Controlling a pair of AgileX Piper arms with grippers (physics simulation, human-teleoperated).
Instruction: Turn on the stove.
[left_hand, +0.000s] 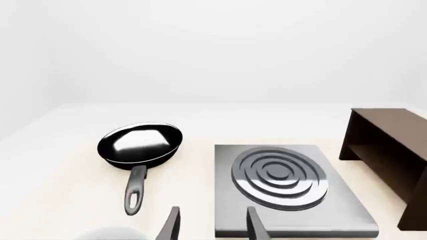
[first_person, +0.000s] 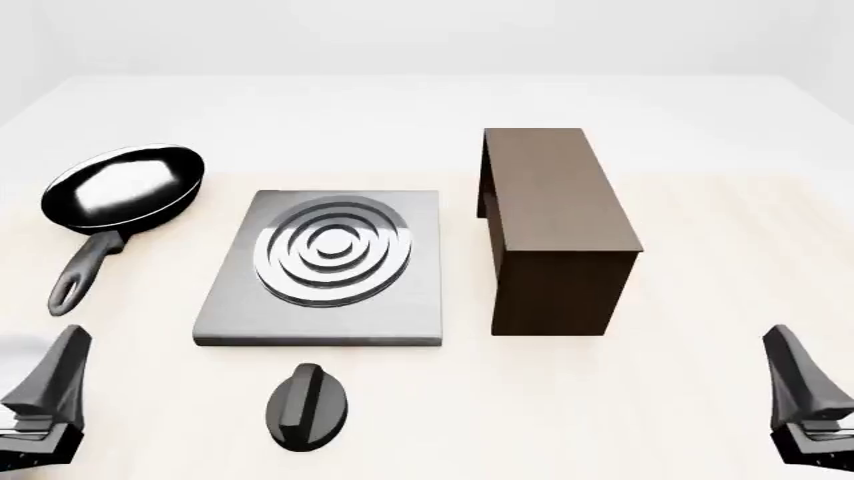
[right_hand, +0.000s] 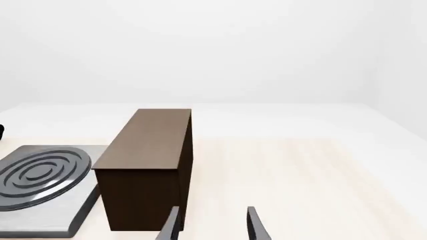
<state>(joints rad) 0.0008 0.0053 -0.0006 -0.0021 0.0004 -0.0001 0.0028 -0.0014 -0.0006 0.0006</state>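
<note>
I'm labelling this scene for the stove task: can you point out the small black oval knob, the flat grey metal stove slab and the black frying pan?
Small black oval knob (first_person: 310, 405), front view, on its raised ridge.
Flat grey metal stove slab (first_person: 416, 300), front view, on bare metal beside the rings.
Black frying pan (first_person: 123, 186), front view, on the inside of the bowl.

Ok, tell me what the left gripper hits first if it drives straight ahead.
Probably the stove: the left gripper points at the slab's near left edge. Depth is unclear; it might pass just over it.

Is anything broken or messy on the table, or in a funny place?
Nothing looks broken or spilled. One funny thing: the knob lies loose on the table, in front of the stove rather than on it. The frying pan sits beside the stove, and the cabinet stands upright.
</note>
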